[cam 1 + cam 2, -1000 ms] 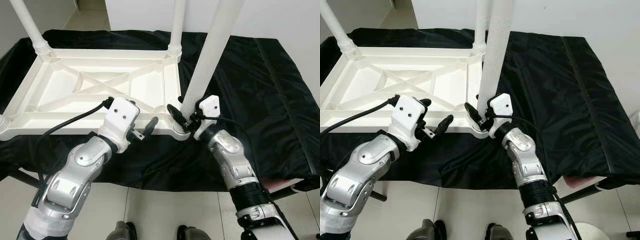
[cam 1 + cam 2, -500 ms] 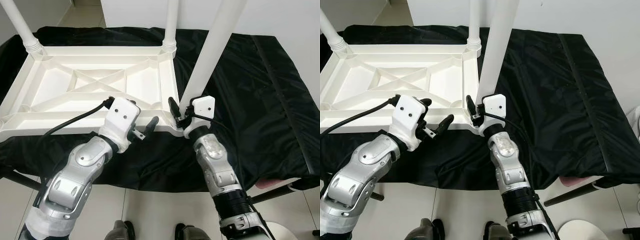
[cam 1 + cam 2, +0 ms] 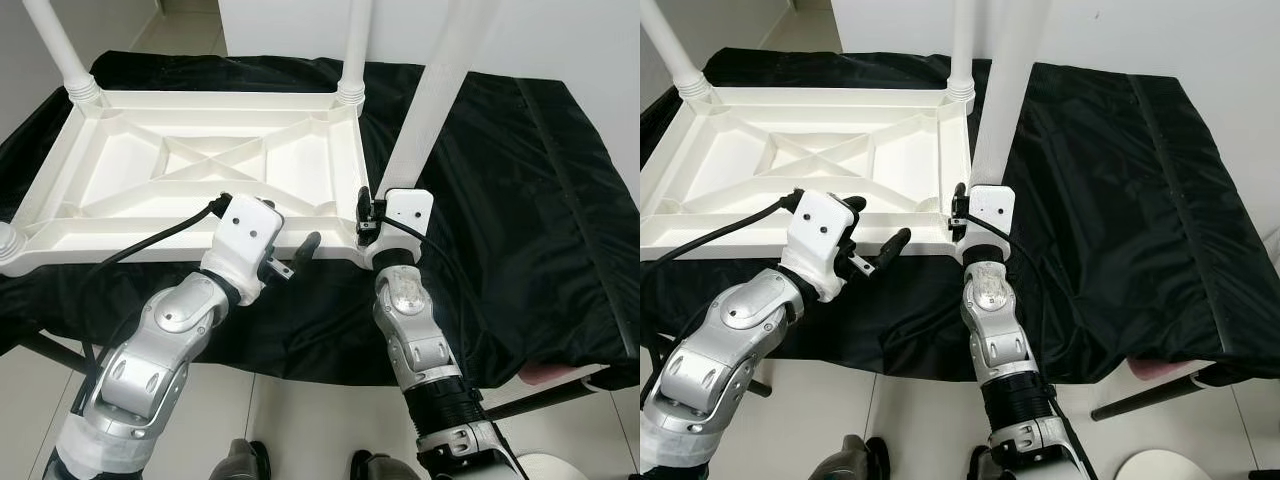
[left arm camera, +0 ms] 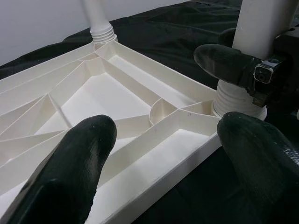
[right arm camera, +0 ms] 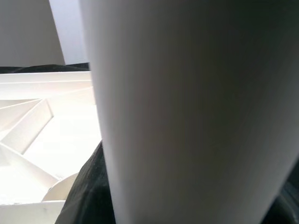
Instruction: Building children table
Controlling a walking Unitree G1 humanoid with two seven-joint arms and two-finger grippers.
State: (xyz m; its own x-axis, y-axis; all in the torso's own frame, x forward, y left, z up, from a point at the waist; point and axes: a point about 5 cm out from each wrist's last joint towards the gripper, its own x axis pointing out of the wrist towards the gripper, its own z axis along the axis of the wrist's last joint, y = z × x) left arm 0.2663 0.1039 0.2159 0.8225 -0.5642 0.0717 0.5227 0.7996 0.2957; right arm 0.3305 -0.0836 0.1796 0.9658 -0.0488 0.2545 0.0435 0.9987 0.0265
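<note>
White plastic tabletop (image 3: 210, 175) lies upside down on a black cloth (image 3: 500, 200), ribbed underside up, diagonal braces crossing in the middle panel. No brand, label or writing readable on any part.

Right gripper (image 3: 372, 212) is at the tabletop's near right corner, clenched around the base of a white leg (image 3: 425, 110). The leg rises steeply from between the fingers and leans slightly right, out of frame at the top. In the left wrist view its ribbed collar (image 4: 236, 100) sits on the corner socket, one black finger (image 4: 224, 63) pressed against the leg just above it. Right wrist view: the leg (image 5: 187, 112) passes close in front of the lens, tabletop ribs pale beyond it.

Left gripper (image 3: 300, 255) hovers at the near long edge, just left of the right gripper, released and holding nothing. Its two fingertips (image 4: 86, 144) are spread wide, with the tabletop's rim and corner rib lying between and beyond them. Contact with the rim: cannot tell.

Two more legs stand already fitted at the far corners: far left leg (image 3: 62, 55), far right leg (image 3: 355, 50). A rounded white part (image 3: 6, 243) shows at the near left corner, cut off by the frame edge.

Pale tiled floor (image 3: 300, 420) below the cloth's near edge.
</note>
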